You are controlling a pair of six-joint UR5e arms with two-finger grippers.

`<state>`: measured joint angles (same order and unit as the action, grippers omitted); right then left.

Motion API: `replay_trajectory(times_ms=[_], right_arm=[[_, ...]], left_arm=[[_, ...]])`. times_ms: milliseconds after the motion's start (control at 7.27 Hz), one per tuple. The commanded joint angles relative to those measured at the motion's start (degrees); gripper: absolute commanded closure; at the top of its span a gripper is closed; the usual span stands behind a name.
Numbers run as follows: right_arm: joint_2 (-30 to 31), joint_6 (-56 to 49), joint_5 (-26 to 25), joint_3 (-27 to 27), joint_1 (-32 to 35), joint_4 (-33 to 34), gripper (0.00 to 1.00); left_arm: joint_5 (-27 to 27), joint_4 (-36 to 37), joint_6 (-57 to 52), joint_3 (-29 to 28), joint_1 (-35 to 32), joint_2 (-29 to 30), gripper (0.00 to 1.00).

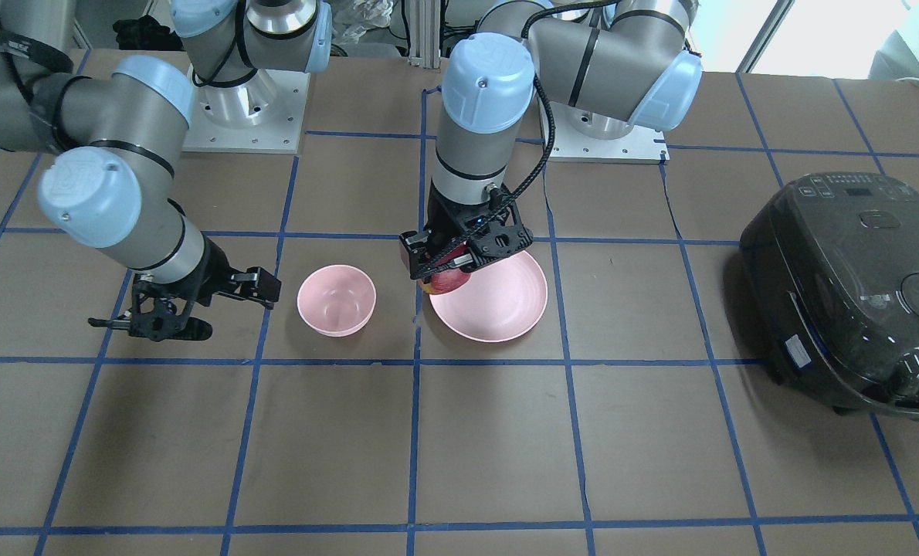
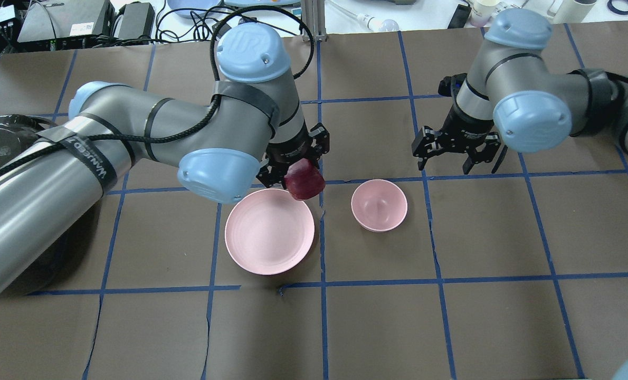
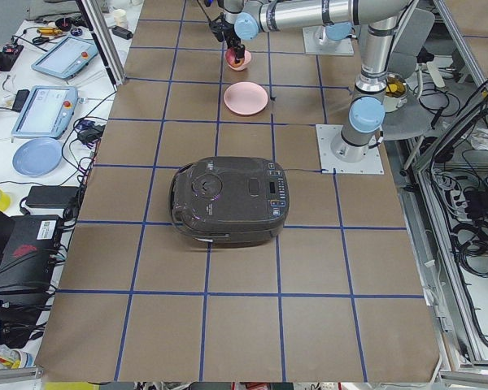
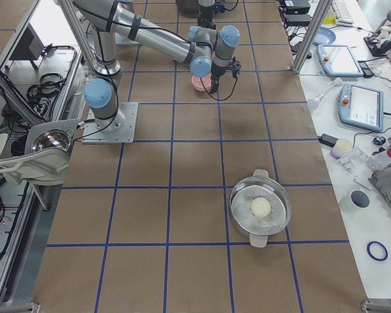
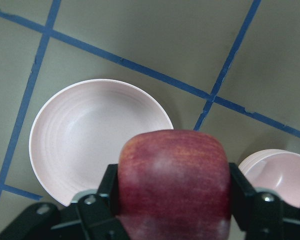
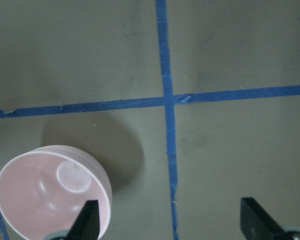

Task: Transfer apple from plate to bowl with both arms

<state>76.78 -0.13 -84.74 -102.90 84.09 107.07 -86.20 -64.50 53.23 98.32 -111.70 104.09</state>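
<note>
Left arm [image 2: 134, 132] is the big one doing the work. Its left gripper [image 1: 453, 259] is clamped on the apple [image 2: 304, 180], one finger on each side and a snug hold in the wrist view. The apple is up off the plate [image 2: 256, 248], over the rim on the bowl side. The plate is bare.

The right arm [image 2: 535, 111] hangs beyond the bowl [image 2: 379, 205]. The right gripper [image 2: 447, 158] is spread wide with nothing in it, off to the bowl's side and not over it. The bowl is empty and sits near the plate, a tape line between them.

Judgement: you're in the carry step.
- Keep the apple level and don't loosen the grip, since its blocky sides could roll.
- Carry the apple over the bowl with the left gripper.
- Keep the right clear until the left lets go.
- Then lower the apple low into the bowl. The bowl is light and deep and will likely tip or skid if you knock its rim.

The table [image 1: 506, 463] is brown sheet with a blue tape grid, some seams lifting. A dark rice cooker [image 1: 853, 293] sits well apart on the left-arm end. A steel pot [image 4: 260, 208] with something pale inside sits far off on the right-arm end. Teach pendants [image 4: 362, 107] and cables lie on the side benches.
</note>
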Motion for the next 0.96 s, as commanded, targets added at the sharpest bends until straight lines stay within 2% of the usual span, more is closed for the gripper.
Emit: replay_trajectory(times_ms=[0, 138, 275, 412, 825], right_arm=[[3.0, -1.2, -1.7, 1.6, -4.3, -1.2, 0.0], [5.0, -1.2, -3.9, 2.5, -4.4, -3.6, 0.0], [5.9, -1.2, -4.0, 4.4, -4.5, -6.1, 0.0], [5.9, -1.2, -4.2, 6.3, -4.6, -7.5, 0.0], [6.0, -1.0, -4.2, 6.6, -4.6, -7.5, 0.0]], left_arm=[[-0.5, 7.1, 9.3, -0.8, -6.0, 5.5, 0.9], [-0.6, 7.2, 12.7, -3.8, -7.8, 8.1, 0.92], [-0.8, 6.5, 14.1, -7.8, -9.7, 11.3, 0.91], [-1.7, 6.5, 14.1, -9.0, -11.2, 12.8, 0.91], [-1.7, 6.2, 13.9, -8.3, -12.0, 13.0, 0.9]])
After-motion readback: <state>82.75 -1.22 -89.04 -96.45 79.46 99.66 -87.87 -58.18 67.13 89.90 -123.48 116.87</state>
